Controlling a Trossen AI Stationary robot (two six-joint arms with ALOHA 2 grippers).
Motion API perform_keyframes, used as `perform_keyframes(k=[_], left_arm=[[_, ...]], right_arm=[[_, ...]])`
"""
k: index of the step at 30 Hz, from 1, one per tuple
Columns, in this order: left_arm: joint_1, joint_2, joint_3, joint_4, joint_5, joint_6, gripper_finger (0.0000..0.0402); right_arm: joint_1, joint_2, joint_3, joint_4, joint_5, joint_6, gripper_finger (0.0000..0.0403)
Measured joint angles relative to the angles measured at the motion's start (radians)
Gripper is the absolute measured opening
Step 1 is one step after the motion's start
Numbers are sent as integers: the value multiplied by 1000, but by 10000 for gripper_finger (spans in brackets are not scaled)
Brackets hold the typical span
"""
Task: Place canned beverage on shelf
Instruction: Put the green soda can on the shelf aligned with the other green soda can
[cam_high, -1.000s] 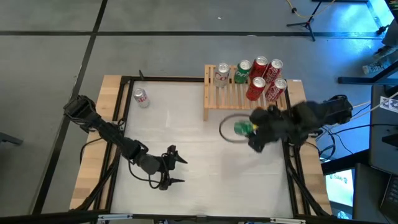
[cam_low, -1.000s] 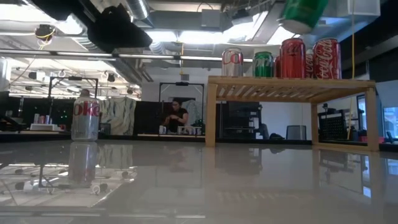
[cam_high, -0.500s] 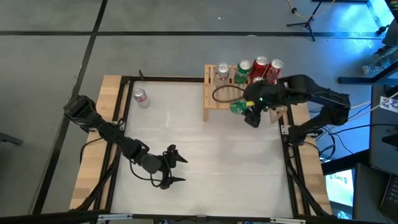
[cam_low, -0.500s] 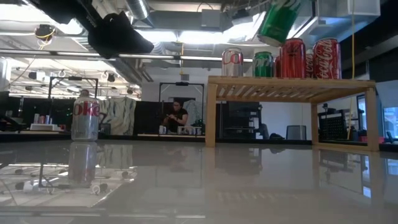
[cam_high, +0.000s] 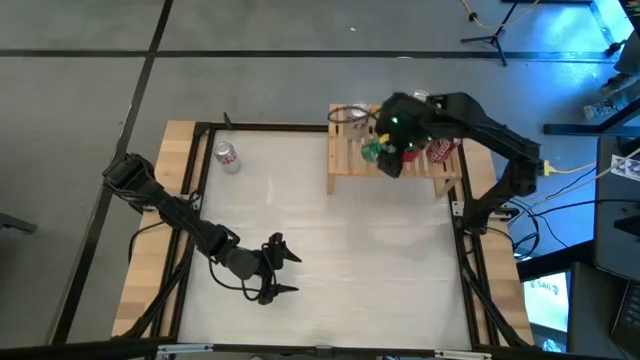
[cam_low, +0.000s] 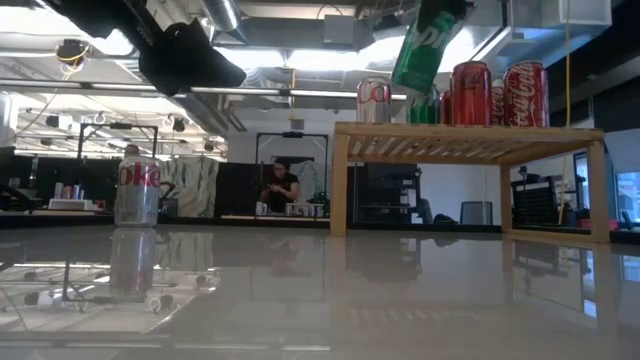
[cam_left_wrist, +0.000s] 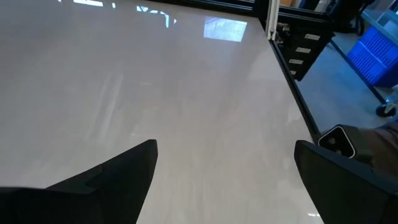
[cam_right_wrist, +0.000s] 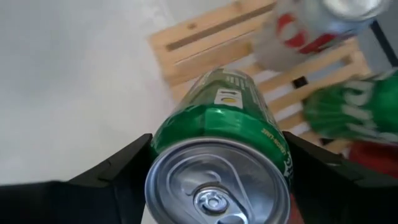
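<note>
My right gripper (cam_high: 385, 152) is shut on a green can (cam_right_wrist: 221, 149), held tilted above the light-wood slatted shelf (cam_high: 352, 160) at the table's far right. In the low view the green can (cam_low: 425, 45) hangs above the shelf top (cam_low: 470, 133). On the shelf stand a silver can (cam_high: 356, 117), another green can (cam_low: 424, 108) and red cans (cam_low: 470, 95). My left gripper (cam_high: 280, 272) is open and empty, low over the table's near left middle. My right gripper pinches the green can's side wall near its top end (cam_right_wrist: 163, 144) between its two fingers, which lie across the can. The can is lifted clear of the shelf and tilted, its lid toward the wrist camera.
A silver diet can (cam_high: 227, 157) stands on the table at the far left; it also shows in the low view (cam_low: 137, 190). The white tabletop (cam_high: 330, 250) lies between the arms. A person (cam_low: 284, 188) sits in the room beyond the table.
My right gripper has carried the green can from over the table in front of the shelf toward the far edge and left, until it hangs over the shelf's slats. The can has kept about the same height and tipped more. The left arm has kept still.
</note>
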Motion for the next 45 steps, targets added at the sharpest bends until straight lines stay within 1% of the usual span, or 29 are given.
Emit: perform_keyframes(k=[4,9,13,20,25,29,32,35,40,45], left_arm=[[1,0,0,0,0,3,368],[1,0,0,0,0,4,368],[1,1,0,0,0,19,368],[1,1,0,0,-1,28,368],[-2,1,0,0,-1,30,368],[-6,1,0,0,-2,30,368],[-6,1,0,0,-1,30,368],[-6,1,0,0,-2,31,368],[-13,2,0,23,-55,86,368],[-13,2,0,36,-61,106,368]], right_arm=[[-58,81,73,-70,-5,-12,297],[-89,125,80,-68,-61,-46,297],[-98,144,77,-63,-65,-66,297],[-104,144,76,-65,-86,-83,297],[-150,144,76,-65,-140,-82,297],[-182,142,76,-65,-139,-82,297],[-205,141,76,-65,-161,-83,297],[-212,141,75,-65,-164,-84,297],[-218,141,73,-64,-182,-82,297],[-217,138,15,-63,-194,-77,297]])
